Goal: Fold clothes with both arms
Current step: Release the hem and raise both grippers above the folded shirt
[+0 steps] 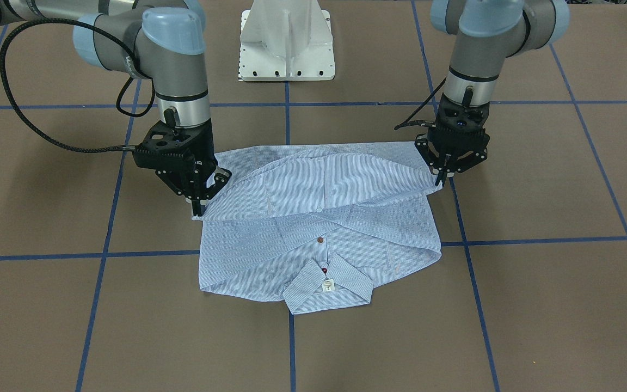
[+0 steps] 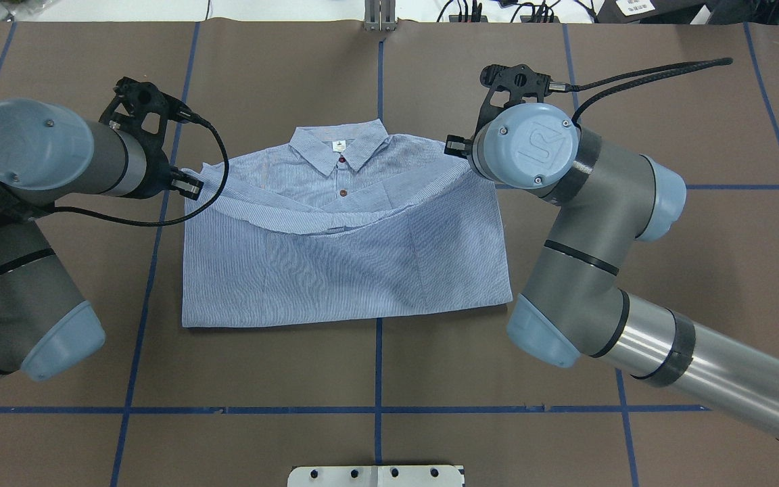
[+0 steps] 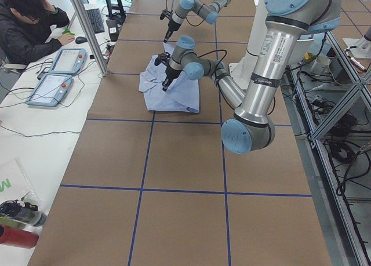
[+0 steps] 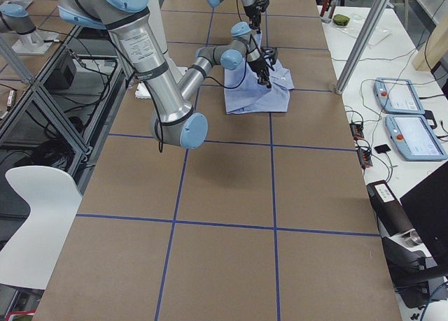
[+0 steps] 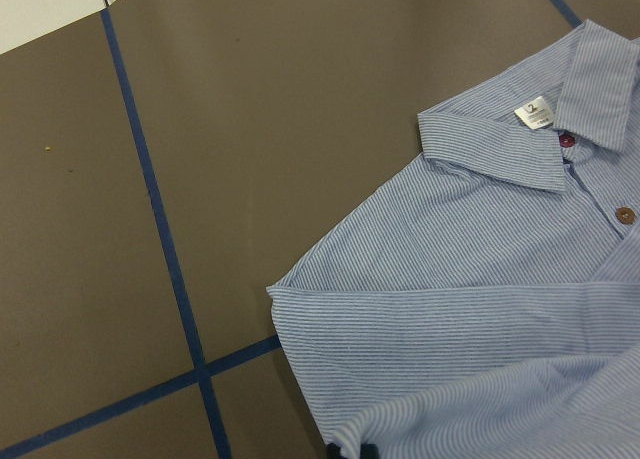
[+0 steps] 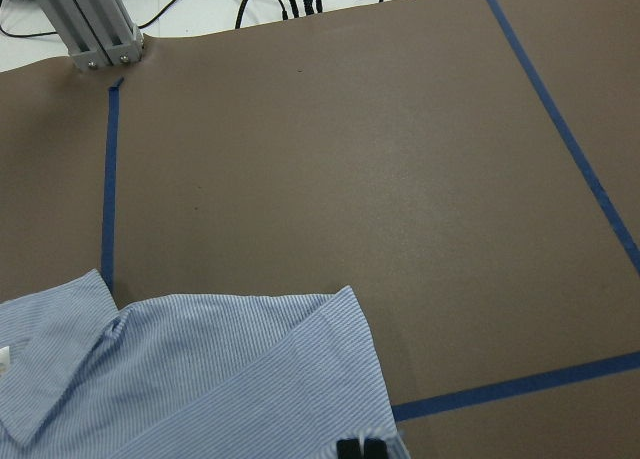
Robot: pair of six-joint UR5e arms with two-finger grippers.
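**Fold in progress.** A finely striped blue-and-white shirt (image 1: 313,218) lies front side up at the middle of the brown worktop (image 1: 536,179), across a crossing of the blue tape lines (image 1: 47,256). Its collar (image 1: 346,291) points away from the robot. The lower half is doubled over towards the collar. The fold line lies flat on the side nearest the white pedestal base (image 1: 287,41), and the hem edge spans between the two hands and sags in the middle over the row of buttons. The left hand (image 1: 440,177) is pinched narrow on one hem corner and the right hand (image 1: 200,206) is pinched narrow on the other; both point downward. The collar, its small white tag (image 1: 328,284), a red button (image 1: 324,269) and a brown button (image 1: 320,239) are uncovered. At the lower edge of each wrist view, dark fingertips (image 6: 350,449) are pressed together on striped cloth.
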